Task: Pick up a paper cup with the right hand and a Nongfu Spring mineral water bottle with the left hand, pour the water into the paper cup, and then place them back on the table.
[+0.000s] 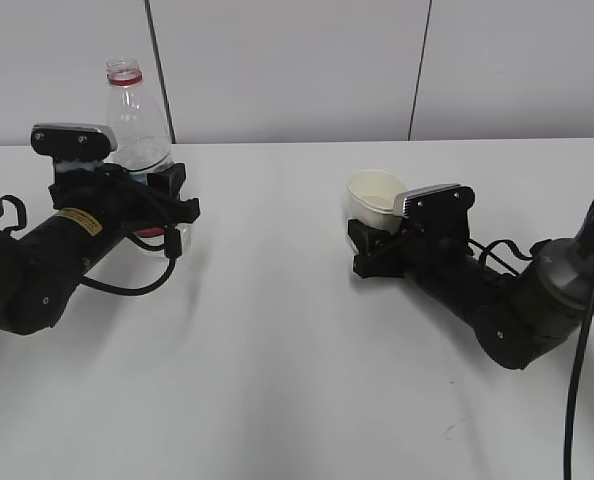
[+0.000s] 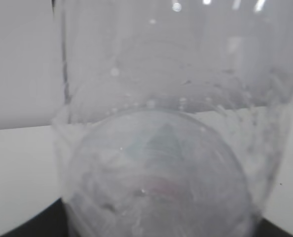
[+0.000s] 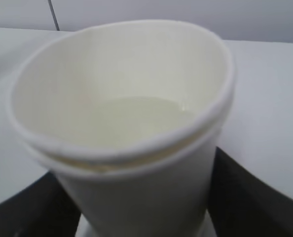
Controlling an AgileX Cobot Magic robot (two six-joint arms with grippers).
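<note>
The Nongfu Spring mineral water bottle (image 1: 137, 110) stands upright at the far left, uncapped, with its red neck ring showing. My left gripper (image 1: 165, 212) is closed around its lower part, hiding most of the label. In the left wrist view the clear bottle (image 2: 161, 148) fills the frame, with black fingers (image 2: 33, 224) at its bottom edges. My right gripper (image 1: 374, 245) is shut on the paper cup (image 1: 375, 198), right of centre and tilted slightly. In the right wrist view the cup (image 3: 136, 187) has a squeezed oval rim and holds water (image 3: 136, 116).
The white table (image 1: 277, 350) spreads between and in front of the two arms. A small dark scuff mark (image 1: 450, 428) lies near the front right. A grey panelled wall stands behind the table's far edge.
</note>
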